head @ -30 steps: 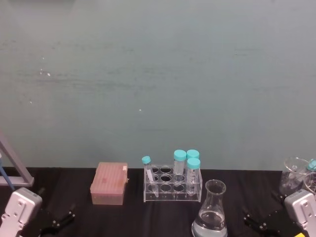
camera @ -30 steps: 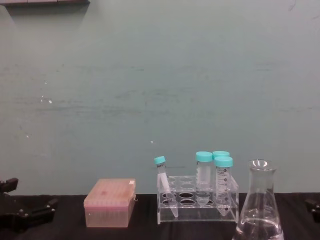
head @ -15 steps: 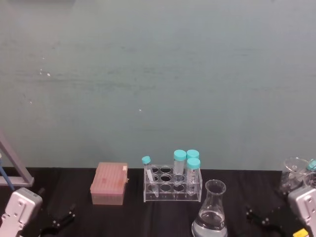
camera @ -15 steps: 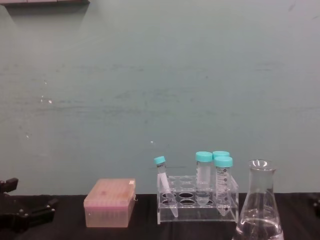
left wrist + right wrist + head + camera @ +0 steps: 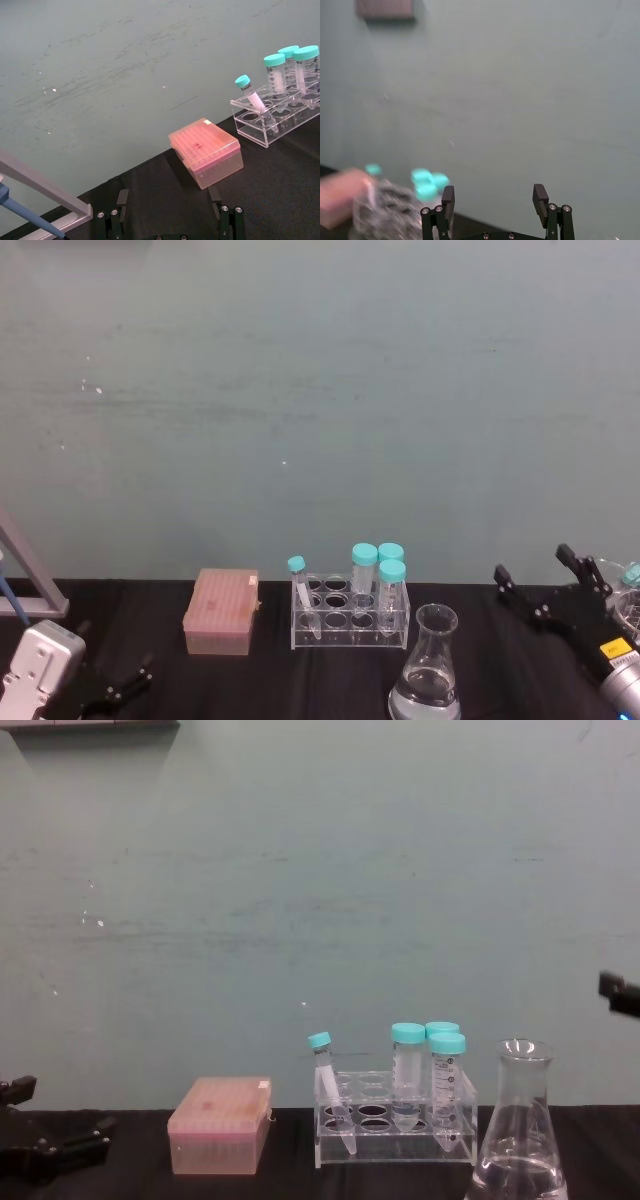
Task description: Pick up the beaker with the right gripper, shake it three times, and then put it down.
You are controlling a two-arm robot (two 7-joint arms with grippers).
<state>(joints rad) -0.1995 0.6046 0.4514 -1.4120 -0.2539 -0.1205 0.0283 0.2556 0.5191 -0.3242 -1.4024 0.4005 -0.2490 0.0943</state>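
The beaker (image 5: 428,664) is a clear conical flask with a little liquid, standing upright on the black table in front of the tube rack; it also rises at the lower right of the chest view (image 5: 518,1140). My right gripper (image 5: 530,562) hangs open in the air, to the right of the beaker and above its rim, apart from it. One of its black fingers (image 5: 620,992) enters at the right edge of the chest view. The right wrist view shows its fingers (image 5: 448,197) spread wide with nothing between them. My left gripper (image 5: 118,685) rests low at the table's left, open and empty.
A clear rack (image 5: 350,612) with several teal-capped tubes stands behind the beaker. A pink tip box (image 5: 221,612) sits to the left of the rack. More glassware (image 5: 630,600) stands at the far right edge. A pipette stand (image 5: 40,190) is at the far left.
My right gripper has risen from low at the table's right corner to above the beaker's rim level, still open. The beaker and the left arm have not moved.
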